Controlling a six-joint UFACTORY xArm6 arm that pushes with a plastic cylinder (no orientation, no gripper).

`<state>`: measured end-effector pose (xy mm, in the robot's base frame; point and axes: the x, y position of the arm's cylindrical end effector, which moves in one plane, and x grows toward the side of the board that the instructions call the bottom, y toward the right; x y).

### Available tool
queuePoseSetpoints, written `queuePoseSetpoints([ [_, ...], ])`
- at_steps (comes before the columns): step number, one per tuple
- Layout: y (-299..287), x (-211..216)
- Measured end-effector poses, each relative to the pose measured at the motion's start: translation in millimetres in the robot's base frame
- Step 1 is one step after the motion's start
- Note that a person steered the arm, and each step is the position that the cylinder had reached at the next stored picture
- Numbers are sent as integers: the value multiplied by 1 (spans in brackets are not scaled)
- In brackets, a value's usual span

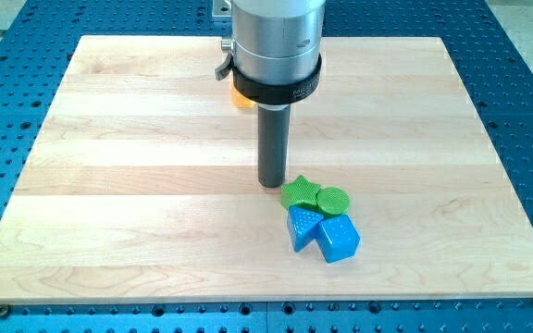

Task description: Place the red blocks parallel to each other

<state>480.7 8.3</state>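
Observation:
No red block shows in the camera view. My tip [272, 184] rests on the wooden board [137, 166], just up and left of a green star block [299, 193]. A green round block [334, 200] sits touching the star's right side. Below them lie a blue triangular block [301, 227] and a blue cube-like block [339, 240], pressed together. A yellow block [240, 97] peeks out behind the arm's metal body at the view's top, mostly hidden.
The arm's large silver cylinder [276, 42] hides part of the board's top middle. The board lies on a blue perforated table [526, 111] that surrounds it on all sides.

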Motion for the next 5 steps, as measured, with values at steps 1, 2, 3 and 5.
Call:
queuePoseSetpoints([
  [1, 0, -7],
  [2, 0, -14],
  [3, 0, -14],
  [5, -12, -6],
])
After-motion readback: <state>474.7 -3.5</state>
